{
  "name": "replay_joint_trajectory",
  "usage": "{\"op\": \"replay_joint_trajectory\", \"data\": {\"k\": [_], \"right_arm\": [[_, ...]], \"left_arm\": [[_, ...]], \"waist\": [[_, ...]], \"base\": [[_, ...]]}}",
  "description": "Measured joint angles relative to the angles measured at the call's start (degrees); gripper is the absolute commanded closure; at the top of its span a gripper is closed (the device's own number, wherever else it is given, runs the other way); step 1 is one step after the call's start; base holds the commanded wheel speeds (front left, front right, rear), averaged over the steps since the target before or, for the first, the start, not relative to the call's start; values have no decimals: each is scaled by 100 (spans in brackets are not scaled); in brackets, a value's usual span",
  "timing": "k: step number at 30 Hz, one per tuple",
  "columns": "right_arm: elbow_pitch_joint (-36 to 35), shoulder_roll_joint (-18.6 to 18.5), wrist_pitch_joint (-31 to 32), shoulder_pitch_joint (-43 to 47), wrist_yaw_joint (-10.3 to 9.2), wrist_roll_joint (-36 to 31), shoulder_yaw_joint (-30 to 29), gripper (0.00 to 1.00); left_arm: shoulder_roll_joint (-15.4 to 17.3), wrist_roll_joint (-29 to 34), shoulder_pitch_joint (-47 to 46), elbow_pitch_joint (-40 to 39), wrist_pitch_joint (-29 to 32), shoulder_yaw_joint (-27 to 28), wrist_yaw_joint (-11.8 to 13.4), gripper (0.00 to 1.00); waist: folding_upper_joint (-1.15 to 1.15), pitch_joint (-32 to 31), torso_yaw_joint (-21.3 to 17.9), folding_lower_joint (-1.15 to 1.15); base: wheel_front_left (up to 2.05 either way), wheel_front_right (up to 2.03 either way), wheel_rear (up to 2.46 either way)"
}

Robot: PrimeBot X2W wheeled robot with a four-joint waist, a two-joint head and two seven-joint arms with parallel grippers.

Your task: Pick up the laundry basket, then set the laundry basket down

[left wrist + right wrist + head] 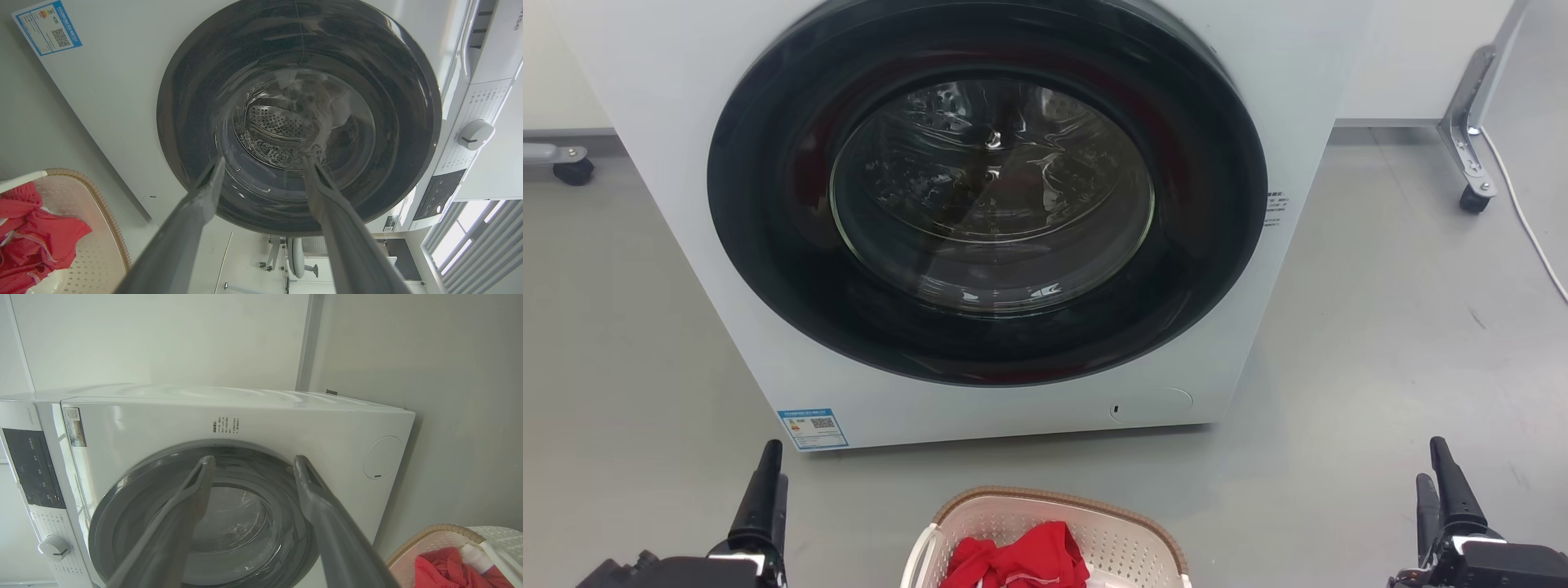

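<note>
The laundry basket, cream-white and perforated with a brown woven-look rim, stands on the floor at the bottom middle of the head view, holding red cloth. It shows too at the lower left of the left wrist view as the laundry basket and at the lower right of the right wrist view as the laundry basket. My left gripper stands well to its left, my right gripper well to its right. Both are open and hold nothing: left gripper, right gripper.
A white front-loading washing machine with a dark round door, shut, stands just behind the basket. Castor legs of a frame stand at the right, another castor at the left. Grey floor spreads on both sides.
</note>
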Motion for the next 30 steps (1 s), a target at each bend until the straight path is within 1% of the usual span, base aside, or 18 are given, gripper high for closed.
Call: {"op": "replay_joint_trajectory", "data": {"k": [4, 12, 13, 18, 22, 30], "right_arm": [[-14, -53, -93, -18, 0, -277, 75, 0], [-119, -185, -257, -120, -41, -1002, 315, 0], [-138, -202, -297, -121, -81, -1113, 350, 0], [-237, -293, -398, -136, -134, -1649, 514, 0], [-326, -360, -488, -151, -234, -2079, 658, 0], [-459, -557, -650, -240, -387, -3033, 966, 0]], "left_arm": [[76, 188, -20, -68, -119, -71, 0, 0], [259, 805, -50, -196, -385, -267, 0, 0], [293, 884, -54, -213, -425, -302, 0, 0], [412, 1360, -76, -264, -579, -455, 0, 0], [523, 1811, -99, -350, -688, -594, 14, 0], [738, 2748, -147, -541, -872, -899, 204, 0]], "waist": [[0, 3, 4, 0], [0, 6, 0, 0], [0, 6, -2, 0], [0, 3, -9, 0], [0, 1, -16, 0], [0, -1, -25, 0]], "base": [[0, 0, 0], [0, 0, 0], [0, 0, 0], [0, 0, 0], [0, 0, 0], [0, 0, 0]]}}
